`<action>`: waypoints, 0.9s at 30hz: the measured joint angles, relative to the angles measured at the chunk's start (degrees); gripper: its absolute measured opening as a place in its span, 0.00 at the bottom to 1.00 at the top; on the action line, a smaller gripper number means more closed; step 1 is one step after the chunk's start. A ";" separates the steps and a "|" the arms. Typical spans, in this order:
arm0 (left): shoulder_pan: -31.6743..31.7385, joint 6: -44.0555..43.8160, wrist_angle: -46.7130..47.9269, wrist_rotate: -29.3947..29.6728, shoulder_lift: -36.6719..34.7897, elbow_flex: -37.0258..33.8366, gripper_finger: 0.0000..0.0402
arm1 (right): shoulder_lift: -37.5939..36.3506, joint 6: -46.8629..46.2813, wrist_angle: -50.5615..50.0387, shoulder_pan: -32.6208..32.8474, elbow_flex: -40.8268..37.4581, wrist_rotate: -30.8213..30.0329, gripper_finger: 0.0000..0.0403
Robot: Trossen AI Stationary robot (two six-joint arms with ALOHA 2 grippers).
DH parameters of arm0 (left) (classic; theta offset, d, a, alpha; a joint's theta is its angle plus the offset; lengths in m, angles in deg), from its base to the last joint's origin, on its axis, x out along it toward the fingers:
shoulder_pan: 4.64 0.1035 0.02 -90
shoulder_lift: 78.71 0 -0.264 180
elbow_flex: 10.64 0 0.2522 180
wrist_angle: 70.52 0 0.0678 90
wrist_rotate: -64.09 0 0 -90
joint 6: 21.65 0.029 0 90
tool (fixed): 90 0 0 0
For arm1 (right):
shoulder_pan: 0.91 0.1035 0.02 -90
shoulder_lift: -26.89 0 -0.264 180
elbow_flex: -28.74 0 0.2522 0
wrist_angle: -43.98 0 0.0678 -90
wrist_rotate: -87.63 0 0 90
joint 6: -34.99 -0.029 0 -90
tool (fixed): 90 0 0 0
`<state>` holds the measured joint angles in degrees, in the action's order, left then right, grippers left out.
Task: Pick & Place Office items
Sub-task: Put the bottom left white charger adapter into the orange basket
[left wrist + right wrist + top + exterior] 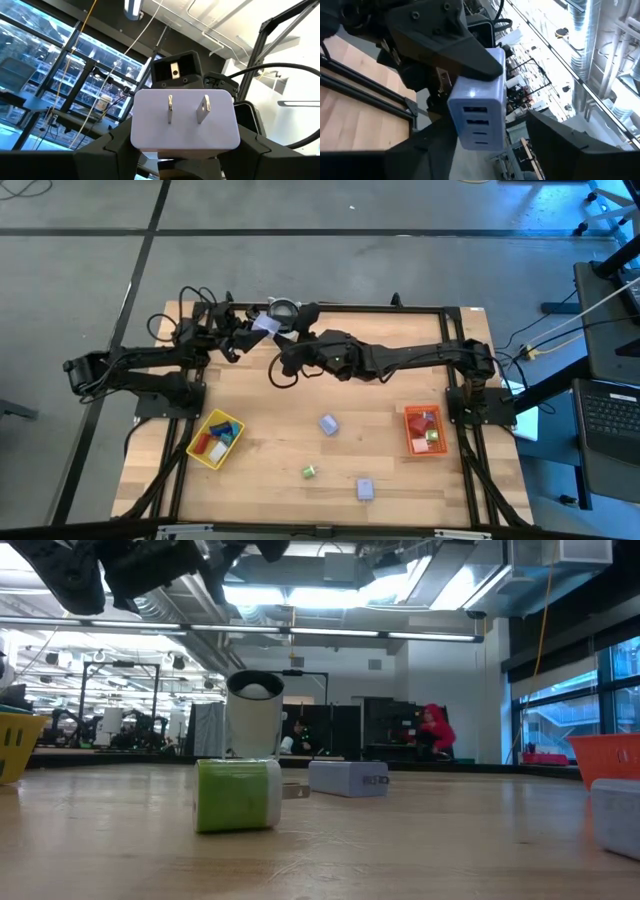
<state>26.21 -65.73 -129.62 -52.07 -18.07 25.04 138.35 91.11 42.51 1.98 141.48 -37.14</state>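
A lavender charger block (265, 324) is up in the air over the table's far edge, between my two grippers. In the left wrist view its face with two metal prongs (185, 117) points at the camera. In the right wrist view its face with ports (479, 112) shows. My left gripper (185, 152) is shut on it. My right gripper (490, 147) is open, coming from the table's right, one finger on each side of the block's port end. Whether those fingers touch it I cannot tell. My left gripper pinches the charger block between its two fingers, one on each of two opposite side faces (140, 135). One of these fingers (465, 45) shows as a dark wedge lying along the block. The block is lifted clear of the table.
A yellow tray (200, 452) with red and blue items sits at the near left, a red tray (408, 442) with items at the right. Loose on the wood: two lavender blocks (328, 424) (365, 489) and a green one (310, 471). A grey-white cylinder (283, 309) stands at the far edge.
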 joint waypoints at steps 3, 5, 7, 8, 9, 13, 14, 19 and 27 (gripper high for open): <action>0.02 -0.31 -0.92 -0.18 0.00 0.01 0.52 | 0.02 -0.36 0.13 -0.12 0.00 0.55 0.49; 0.02 -0.73 -1.14 -0.38 0.00 0.03 0.52 | 0.03 -0.37 0.12 -0.11 -0.02 0.82 0.43; 0.02 -1.42 -1.18 -0.41 0.00 0.07 0.52 | 0.07 -0.31 0.11 -0.09 -0.04 0.85 0.36; 0.02 -1.82 -1.13 -0.27 0.00 0.08 0.52 | 0.07 -0.15 0.10 -0.09 -0.04 0.72 0.33; 0.04 -2.04 -1.07 -0.23 0.00 0.08 0.52 | 0.07 0.06 0.08 -0.11 -0.04 0.62 0.30; 0.04 -2.23 -1.09 -0.43 0.00 0.08 0.52 | 0.07 0.73 0.11 -0.11 -0.07 0.46 0.30; 0.04 -2.23 -1.07 -0.51 0.00 0.08 0.52 | 0.07 0.75 0.05 -0.09 -0.07 0.46 0.30; 0.02 -2.33 -0.92 -0.76 0.02 0.08 0.53 | 0.07 1.16 -0.14 0.04 -0.07 -0.89 0.30; 0.06 -2.46 -0.70 -0.37 0.04 -0.01 0.58 | -0.10 1.38 -0.32 0.33 -0.02 -4.56 0.30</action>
<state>26.28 -68.19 -130.32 -52.44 -18.02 25.03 138.25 92.49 42.19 2.31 141.46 -41.70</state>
